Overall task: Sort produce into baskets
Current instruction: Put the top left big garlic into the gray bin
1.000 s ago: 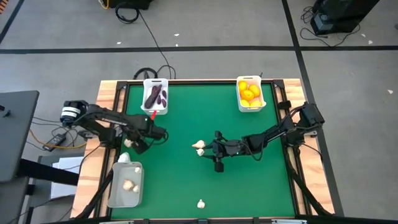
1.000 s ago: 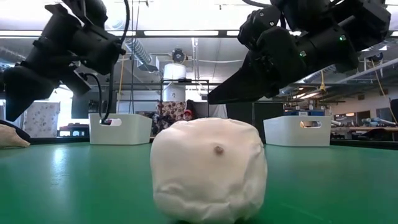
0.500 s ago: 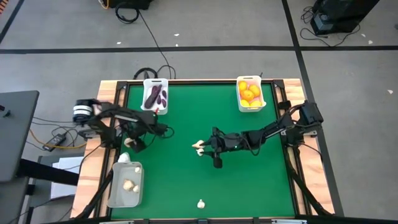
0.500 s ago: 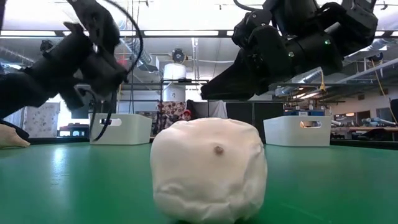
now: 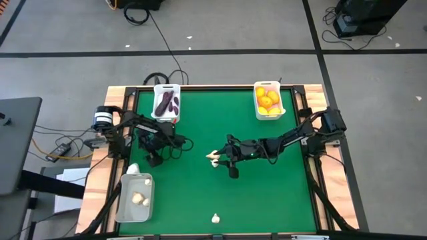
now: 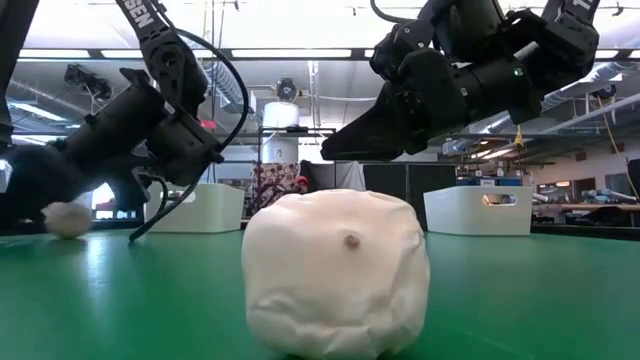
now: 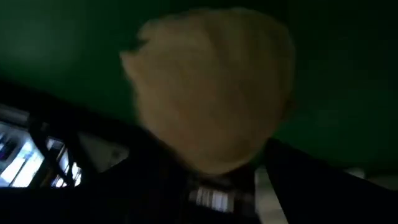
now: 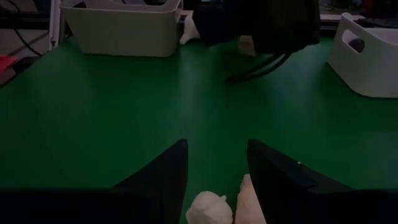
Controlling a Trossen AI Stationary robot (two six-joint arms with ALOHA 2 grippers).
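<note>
My left gripper [image 5: 155,159] is at the table's left, part open around a whitish garlic bulb [image 7: 211,93] that shows low over the green table [image 6: 65,218]. My right gripper [image 5: 220,157] hovers open at mid-table, above two garlic bulbs [image 5: 213,157] lying on the table; they show at its fingertips [image 8: 208,210]. Another bulb [image 5: 215,218] lies near the front edge. A white basket [image 5: 167,103] holds eggplants and a second white one [image 5: 268,100] holds citrus. The clear basket [image 5: 135,198] holds garlic, with one bulb [image 5: 133,169] at its far end. My left gripper has the garlic bulb between its two fingers [image 7: 155,186], which slant downward. The bulb fills the wrist view and hides where the fingers meet it. It sits at the gripper's lower end, close to the table; whether it touches the table I cannot tell.
Wooden rails [image 5: 113,100] border the green table [image 5: 200,193]. Green surface lies open between the two arms and toward the front right. The big bulb in the low view [image 6: 335,275] blocks much of the table behind it.
My left gripper has gone down and a little toward the table's right edge, turning as it went, and has come to the garlic bulb, which was already down at the table. My right gripper has edged slightly toward the table's left above the two bulbs.
</note>
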